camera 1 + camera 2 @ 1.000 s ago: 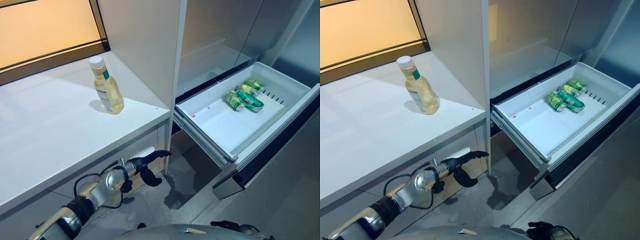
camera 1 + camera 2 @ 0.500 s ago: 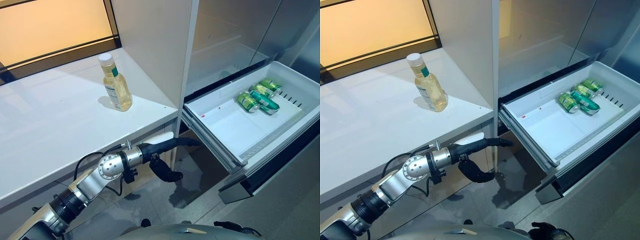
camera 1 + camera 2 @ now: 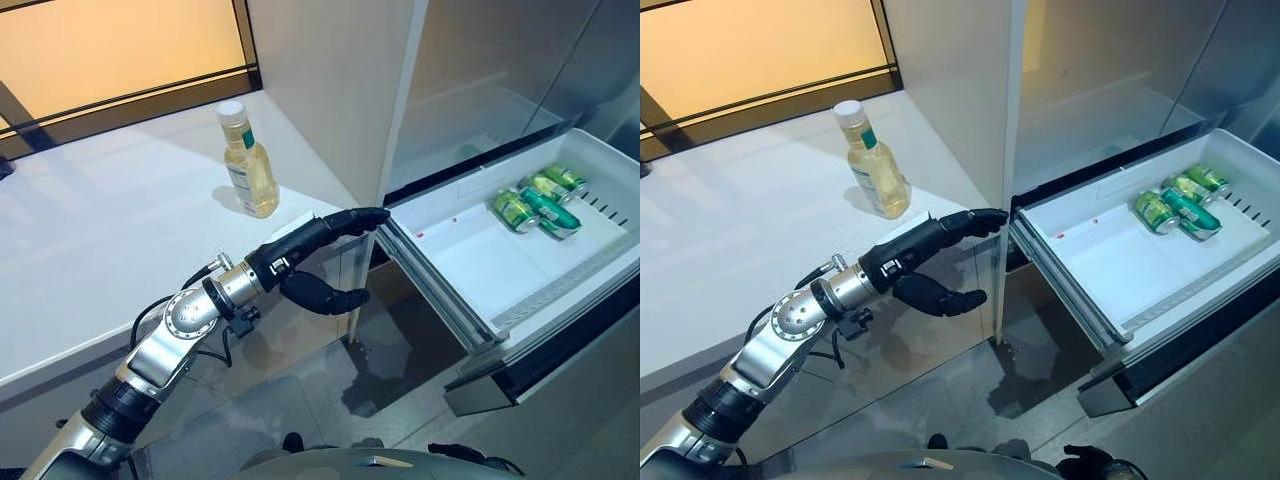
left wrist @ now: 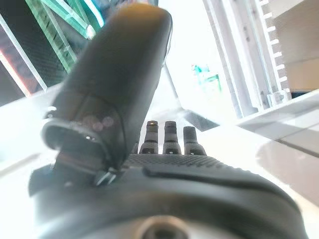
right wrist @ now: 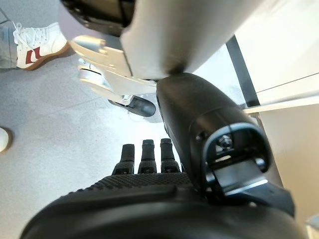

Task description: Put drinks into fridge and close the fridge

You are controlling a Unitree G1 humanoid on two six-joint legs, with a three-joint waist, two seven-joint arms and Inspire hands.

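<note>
A bottle [image 3: 248, 160] of pale yellow drink with a white cap stands upright on the white surface [image 3: 100, 230], near the surface's front corner and close to the tall white cabinet panel [image 3: 330, 90] beside the fridge. The left robot hand [image 3: 310, 240] reaches out at the front edge of the surface, just in front of the bottle and apart from it; its fingers [image 3: 355, 218] are stretched nearly straight toward the fridge drawer, its thumb [image 3: 320, 296] hangs below them, and it holds nothing. To the far side of the bottle from the window, the fridge drawer [image 3: 470, 300] is pulled well out. Green cans [image 3: 535, 200] lie on their sides together at the drawer's back end. The right robot hand [image 5: 149, 184] shows in its own wrist view, above the grey floor, its fingers extended and empty. A person's white shoe [image 5: 35, 42] with red trim stands on that floor.
</note>
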